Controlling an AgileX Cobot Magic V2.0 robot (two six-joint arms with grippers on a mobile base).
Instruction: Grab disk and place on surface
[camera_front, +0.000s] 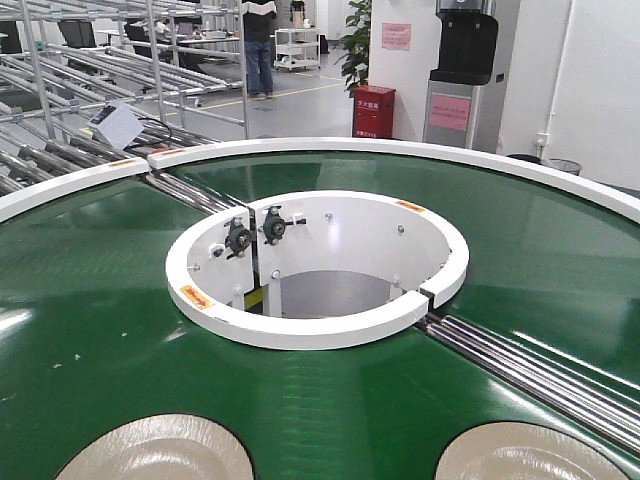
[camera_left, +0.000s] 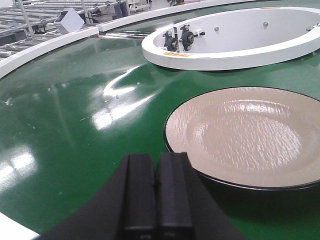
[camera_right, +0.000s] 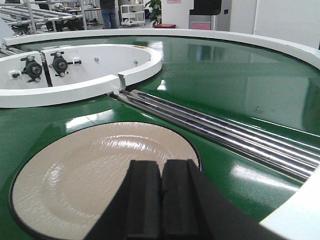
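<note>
Two beige disks with black rims lie on the green belt at the bottom of the front view, one on the left (camera_front: 155, 452) and one on the right (camera_front: 522, 457). In the left wrist view a disk (camera_left: 245, 135) lies flat just ahead and to the right of my left gripper (camera_left: 156, 162), which is shut and empty over the belt. In the right wrist view my right gripper (camera_right: 161, 167) is shut and empty, its tips over the near right part of a disk (camera_right: 95, 170). The surface is in view. Neither gripper shows in the front view.
The green conveyor belt (camera_front: 90, 300) curves around a white inner ring (camera_front: 310, 330) with an open well. Steel rollers (camera_right: 225, 135) cross the belt to the right of the right disk. A white outer rim (camera_front: 420, 152) bounds the belt; metal racks (camera_front: 60, 110) stand beyond.
</note>
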